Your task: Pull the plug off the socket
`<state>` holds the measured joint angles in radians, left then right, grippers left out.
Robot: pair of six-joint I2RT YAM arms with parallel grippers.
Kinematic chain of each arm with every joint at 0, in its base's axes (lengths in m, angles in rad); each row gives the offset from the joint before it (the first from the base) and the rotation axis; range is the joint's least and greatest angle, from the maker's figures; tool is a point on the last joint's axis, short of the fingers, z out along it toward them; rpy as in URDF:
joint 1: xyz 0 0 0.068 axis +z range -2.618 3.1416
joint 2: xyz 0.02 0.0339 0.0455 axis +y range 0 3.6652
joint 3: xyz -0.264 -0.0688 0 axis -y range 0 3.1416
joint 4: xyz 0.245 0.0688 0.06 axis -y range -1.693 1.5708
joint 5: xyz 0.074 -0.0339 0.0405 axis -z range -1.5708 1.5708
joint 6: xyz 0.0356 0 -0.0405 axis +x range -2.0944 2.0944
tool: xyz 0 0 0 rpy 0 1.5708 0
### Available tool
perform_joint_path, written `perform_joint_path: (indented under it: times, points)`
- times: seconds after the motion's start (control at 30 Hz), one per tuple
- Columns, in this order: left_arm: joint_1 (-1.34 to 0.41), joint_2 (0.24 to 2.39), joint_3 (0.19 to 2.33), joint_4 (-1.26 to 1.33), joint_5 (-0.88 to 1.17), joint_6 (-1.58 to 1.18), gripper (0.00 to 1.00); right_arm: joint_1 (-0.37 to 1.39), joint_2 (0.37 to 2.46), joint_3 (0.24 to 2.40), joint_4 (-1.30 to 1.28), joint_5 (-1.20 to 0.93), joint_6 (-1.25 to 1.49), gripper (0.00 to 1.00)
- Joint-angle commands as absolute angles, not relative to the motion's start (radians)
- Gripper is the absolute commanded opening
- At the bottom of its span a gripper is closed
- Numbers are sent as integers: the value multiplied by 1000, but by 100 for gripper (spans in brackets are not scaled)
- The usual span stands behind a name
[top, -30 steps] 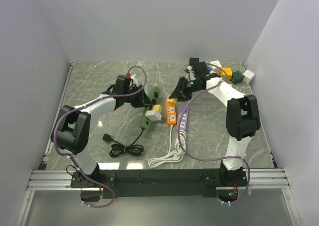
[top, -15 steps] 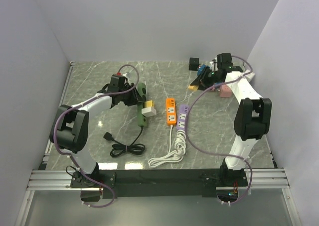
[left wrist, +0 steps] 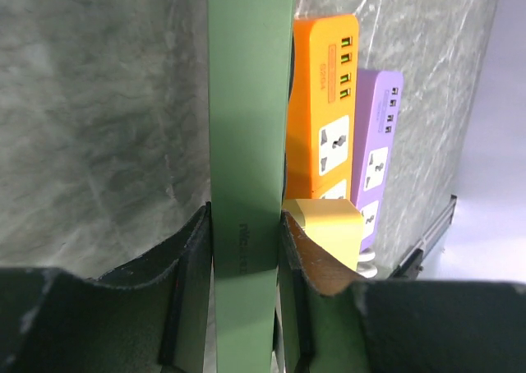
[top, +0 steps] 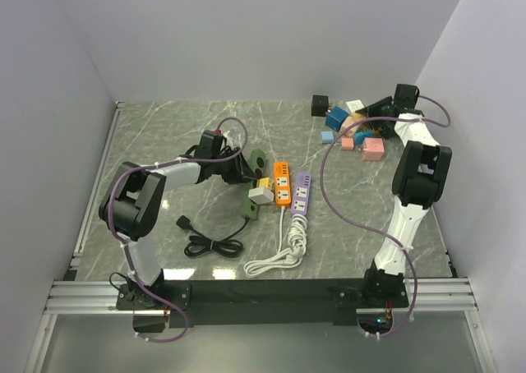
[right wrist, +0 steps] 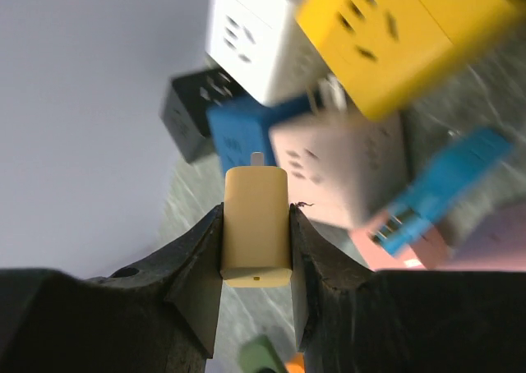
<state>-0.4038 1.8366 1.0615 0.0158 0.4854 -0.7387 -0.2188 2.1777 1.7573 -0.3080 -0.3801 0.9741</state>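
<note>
Plug (right wrist: pixel 256 200) sits freed in clenched right claw (right wrist: pixel 256 217) above adapter pile (top: pixel 359 136) as left claw (left wrist: pixel 242 225) grips green strip (left wrist: pixel 251 102), two adapters (top: pixel 261 191) apparently unpulled.

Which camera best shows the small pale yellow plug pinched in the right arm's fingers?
Right wrist: the pale yellow plug fills the centre, clamped in the right gripper. From the top camera it is too small to make out; the left wrist camera misses it.
</note>
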Motion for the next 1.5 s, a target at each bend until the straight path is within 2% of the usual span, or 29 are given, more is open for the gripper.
perform_joint_path:
  times: [0.0, 0.03, 0.13, 0.17, 0.23, 0.37, 0.57, 0.7, 0.83, 0.97, 1.17, 1.47]
  points:
    - [-402, 1830, 1084, 135, 568, -790, 1, -222, 2224, 1897, -239, -367, 1063, 17]
    - [-402, 1842, 1088, 135, 571, -792, 0, -227, 2242, 1923, -245, -373, 1071, 37]
    - [-402, 1865, 1097, 141, 574, -796, 0, -232, 2295, 2038, -325, -342, 1069, 67]
    - [-402, 1870, 1098, 150, 578, -802, 1, -239, 2304, 2060, -360, -334, 1059, 82]
    - [-402, 1885, 1095, 173, 592, -814, 1, -245, 2296, 2097, -386, -339, 1045, 92]
    - [-402, 1898, 1094, 189, 603, -822, 1, -245, 2197, 2050, -399, -351, 996, 93]
    - [-402, 1882, 1083, 204, 594, -834, 0, -157, 1900, 1671, -437, -469, 783, 94]
    - [-400, 1870, 1080, 224, 606, -850, 1, -5, 1775, 1479, -491, -514, 599, 94]
    - [-400, 1856, 1086, 210, 607, -842, 0, 199, 1733, 1372, -508, -549, 514, 94]
    - [-400, 1841, 1094, 190, 609, -828, 1, 314, 1709, 1304, -500, -549, 480, 95]
    - [-400, 1830, 1081, 202, 606, -834, 1, 403, 1694, 1264, -519, -496, 488, 97]
    - [-400, 1809, 1068, 238, 611, -861, 1, 502, 1684, 1144, -318, -503, 701, 100]
